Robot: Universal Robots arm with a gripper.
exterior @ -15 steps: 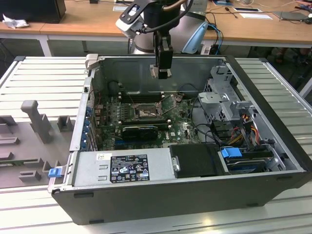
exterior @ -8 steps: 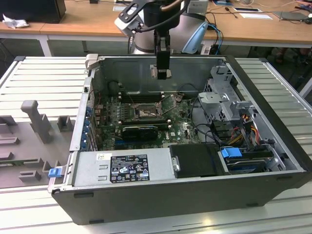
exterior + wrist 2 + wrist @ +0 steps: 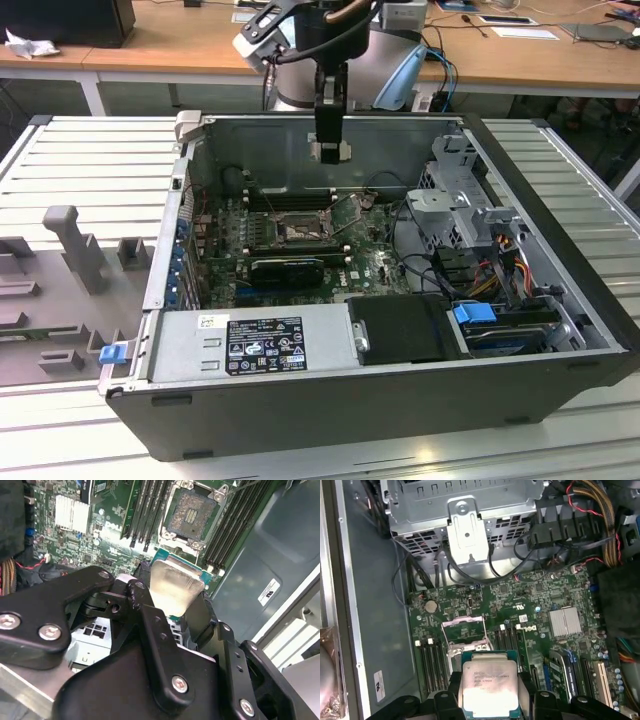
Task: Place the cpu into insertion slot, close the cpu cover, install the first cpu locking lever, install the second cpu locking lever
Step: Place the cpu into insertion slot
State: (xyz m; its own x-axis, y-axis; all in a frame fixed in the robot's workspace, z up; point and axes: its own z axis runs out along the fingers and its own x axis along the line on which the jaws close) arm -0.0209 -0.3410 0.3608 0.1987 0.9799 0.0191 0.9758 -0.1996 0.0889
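Step in hand: cpu into insertion slot, not yet seated.

Exterior view: pincer hangs inside the open computer case, above the motherboard, at about 1 o'clock from the insertion slot. The cpu cover appears swung up at the slot's 2 o'clock.

Second wrist view: the pincer is clamped on the cpu by two opposite edges, silvery top showing. The slot's contact field is bare and well apart from the chip.

First wrist view: the cpu sits level between the fingers, and the cover's frame stands open just beyond it.

Judgement: square the chip's edges to the slot rim, keep it flat, lower it straight and clear of the raised cover, then release without pressing, since the contacts likely bend easily. Corner mark: cannot tell.
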